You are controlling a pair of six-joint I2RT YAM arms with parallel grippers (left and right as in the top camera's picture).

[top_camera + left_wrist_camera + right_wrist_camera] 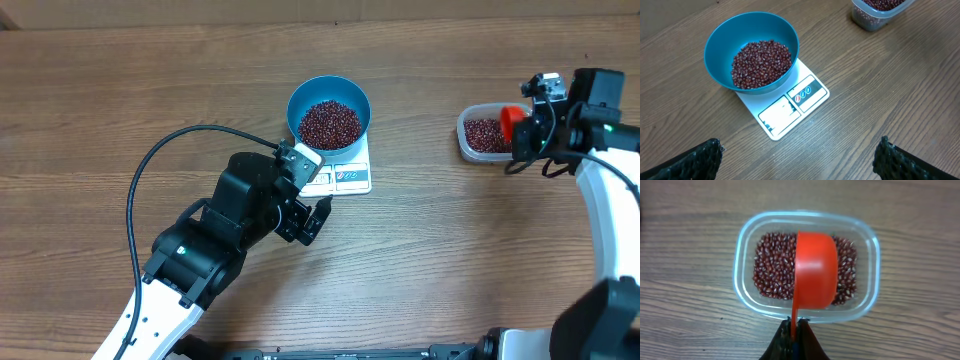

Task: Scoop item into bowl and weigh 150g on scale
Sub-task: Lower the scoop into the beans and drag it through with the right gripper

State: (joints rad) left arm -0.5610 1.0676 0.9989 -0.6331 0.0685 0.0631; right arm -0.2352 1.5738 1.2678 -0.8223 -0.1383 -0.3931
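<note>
The blue bowl [297, 100] stands on the white scale [346, 178] and holds a heap of red-brown beans [330, 122]. My left gripper [312, 216] hovers just in front of the scale, open and empty. In its wrist view the bowl [735, 35], beans [761, 63] and scale [790, 107] lie ahead of the wide-apart fingers [695, 162]. My right gripper [795, 327] is shut on the handle of a red scoop [815, 270], held over a clear tub [742, 285] of beans [772, 270]. The scoop's inside is hidden.
The clear tub [484, 134] sits at the right of the wooden table, well apart from the scale. A black cable [150, 165] loops from the left arm over the table's left side.
</note>
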